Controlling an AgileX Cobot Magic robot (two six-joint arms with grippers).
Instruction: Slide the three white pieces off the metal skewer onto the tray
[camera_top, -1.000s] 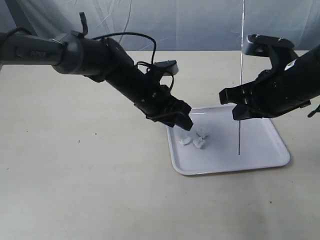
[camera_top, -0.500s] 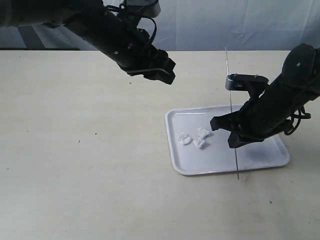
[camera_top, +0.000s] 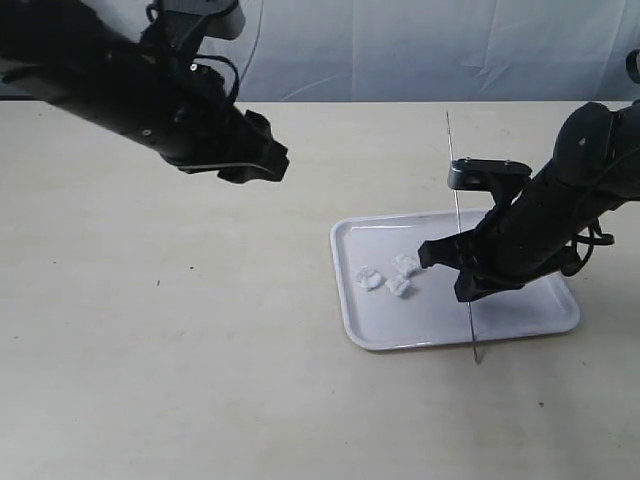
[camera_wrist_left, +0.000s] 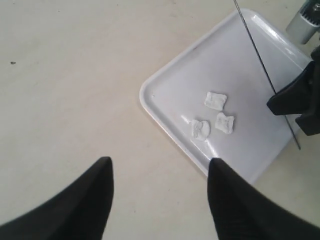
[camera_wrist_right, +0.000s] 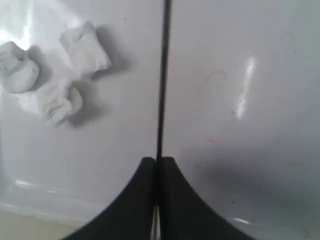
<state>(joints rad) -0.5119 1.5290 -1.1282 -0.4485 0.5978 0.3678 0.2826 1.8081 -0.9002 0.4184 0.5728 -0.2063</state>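
The matte beige table (camera_top: 200, 380) carries a glossy white tray (camera_top: 545, 312), shallow, rectangular and round-cornered, directly beneath the right gripper (camera_top: 463, 272); the metal skewer (camera_top: 451, 170), a thin straight silvery rod, stands nearly upright and bare, pinched between that gripper's closed jaws; the three white pieces (camera_top: 390, 280), soft lumpy bits, lie clustered on the tray just beside the right gripper; the left gripper (camera_top: 258, 166) hangs above the table, jaws partly open and empty, well apart from the tray.

Right wrist view crops the metal skewer (camera_wrist_right: 163, 75) and the tray (camera_wrist_right: 260, 150); the right claw (camera_top: 458, 272) hides the skewer's middle.
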